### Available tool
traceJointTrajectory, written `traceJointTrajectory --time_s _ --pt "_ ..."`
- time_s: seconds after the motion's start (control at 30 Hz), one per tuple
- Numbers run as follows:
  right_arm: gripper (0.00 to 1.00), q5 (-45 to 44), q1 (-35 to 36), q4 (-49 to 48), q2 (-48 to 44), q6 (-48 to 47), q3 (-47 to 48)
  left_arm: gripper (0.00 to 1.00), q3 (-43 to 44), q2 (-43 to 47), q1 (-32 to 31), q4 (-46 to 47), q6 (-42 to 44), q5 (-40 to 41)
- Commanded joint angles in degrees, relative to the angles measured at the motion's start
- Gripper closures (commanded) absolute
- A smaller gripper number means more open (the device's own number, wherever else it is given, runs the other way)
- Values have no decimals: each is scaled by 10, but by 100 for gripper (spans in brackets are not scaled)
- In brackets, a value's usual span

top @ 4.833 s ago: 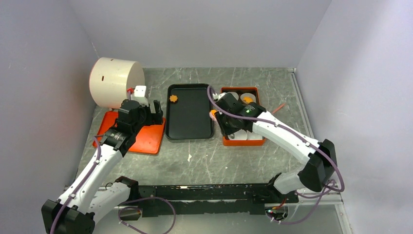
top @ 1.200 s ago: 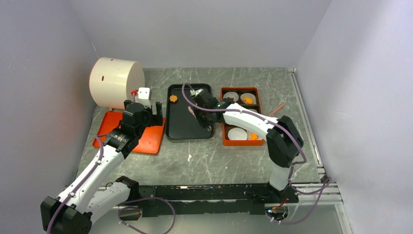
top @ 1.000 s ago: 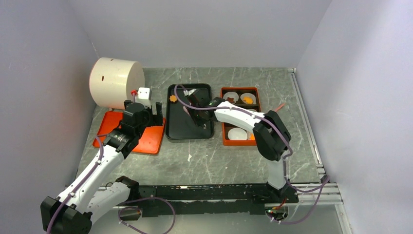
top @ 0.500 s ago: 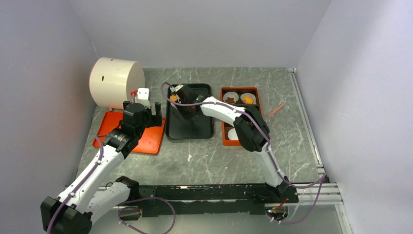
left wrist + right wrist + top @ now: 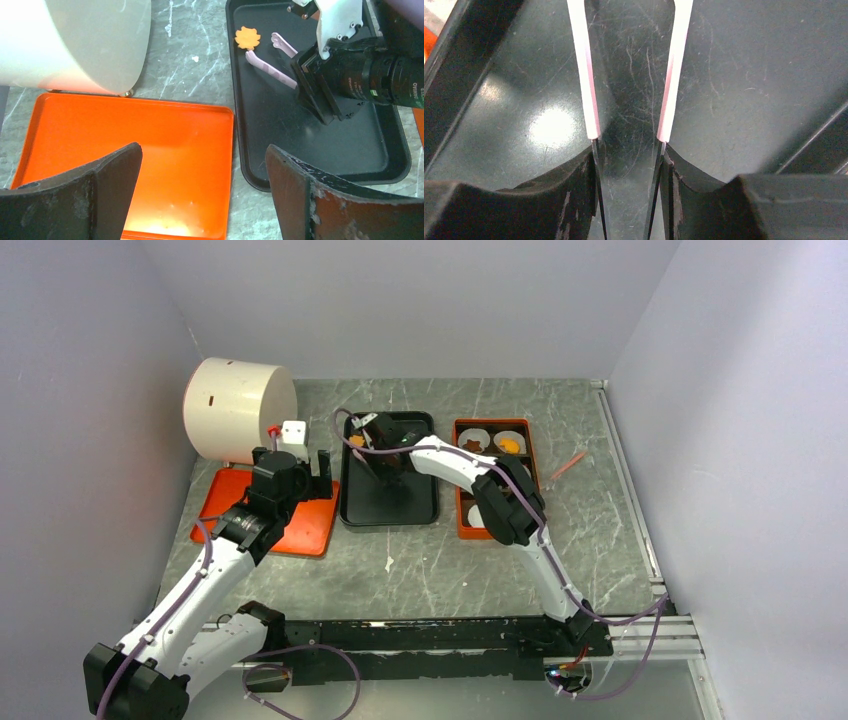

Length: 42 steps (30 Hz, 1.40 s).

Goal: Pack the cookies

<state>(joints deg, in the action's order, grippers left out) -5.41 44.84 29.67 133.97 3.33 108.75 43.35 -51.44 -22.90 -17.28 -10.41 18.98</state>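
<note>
So, one leaf-shaped orange cookie (image 5: 247,37) is seen lying in the far left corner of the black tray (image 5: 280,150). Other cookies (image 5: 509,444) are tucked into white paper cups (image 5: 474,439) inside the orange box (image 5: 462,530), just to the right of that tray.

The right gripper (image 5: 630,165) is clamped on a pair of pink tweezers (image 5: 272,67), whose two arms are spread apart. The tips are parked just beside the cookie, but whether anything is actually touched can't be told. The right arm is stretched across the black tray, and a good part of the orange box is covered by its elbow.

The left gripper (image 5: 202,165) is held wide open with nothing in it, over the flat orange tray (image 5: 125,145) left of the black one. A big white cylinder (image 5: 238,408) is laid on its side at the far edge of that orange tray, and a small white block (image 5: 290,430) with a red bit is wedged between it and the black tray.

A thin pink stick (image 5: 567,465) is left on the grey bench (image 5: 430,570), right of the box.
</note>
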Motion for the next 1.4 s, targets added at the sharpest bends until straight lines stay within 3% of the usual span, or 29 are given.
traceJointTrajectory --time_s 0.0,0.37,1.37 --pt "54 7 -3 -13 10 -18 47 2 19 10 4 7 -11 2" --pt "54 11 -3 -4 51 -29 106 2 19 11 5 7 -12 -1" --pt "60 -17 -13 48 57 -48 124 2 18 11 6 10 -11 -10"
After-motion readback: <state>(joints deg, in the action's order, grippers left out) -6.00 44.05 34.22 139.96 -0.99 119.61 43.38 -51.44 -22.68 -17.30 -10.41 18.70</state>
